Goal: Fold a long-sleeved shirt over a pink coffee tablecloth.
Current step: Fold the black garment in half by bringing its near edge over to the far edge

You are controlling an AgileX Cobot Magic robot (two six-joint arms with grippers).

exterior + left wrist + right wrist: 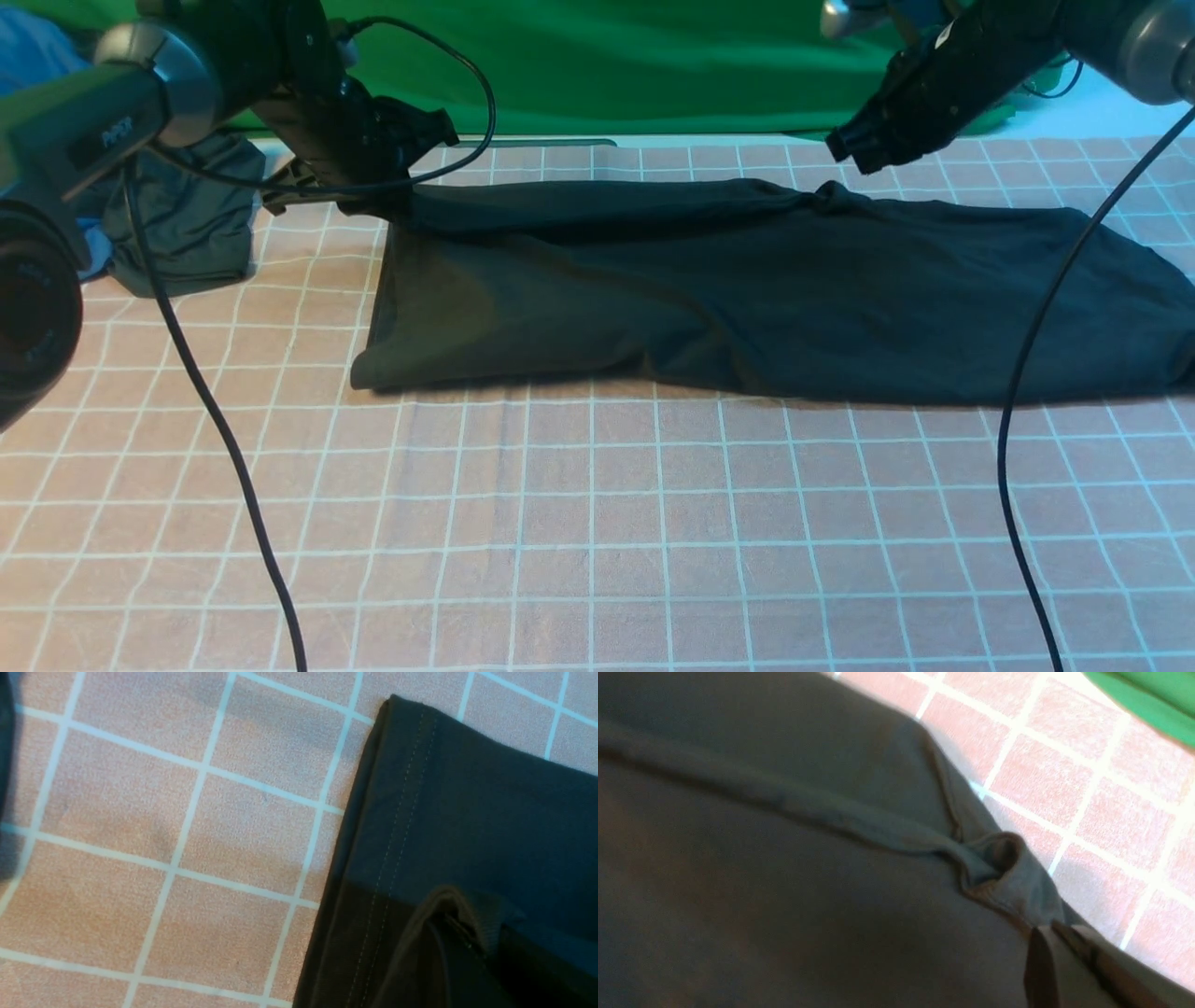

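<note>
Currently the long-sleeved shirt (747, 289) is lying spread sideways on the pink coffee tablecloth (597, 523), which is reaching out from under the shirt on every side, with most of its bare grid showing on the shirt's near side. The left gripper (373, 191) is sitting at the shirt's far left corner with its jaws pressed together, and it is pinching up a small raised fold (448, 900) of the fabric just inside the shirt's double-stitched hem (397, 826). The rest of that hem is lying flat on the grid. The right gripper (854, 154) is hanging just above the shirt's far edge, right of the shirt's middle, and its jaws are closed on nothing. In the right wrist view its fingertips (1045, 966) are showing pressed together over the fabric, near a small pucker (999, 858) in the shirt but apart from it. A crumpled grey-green garment (187, 224) is resting to the left of the shirt, well apart from it. A green cloth (635, 65) is hanging beyond the shirt's far edge. Two black cables (215, 420) are trailing down on the shirt's near side, one crossing in front of the shirt's right end.
</note>
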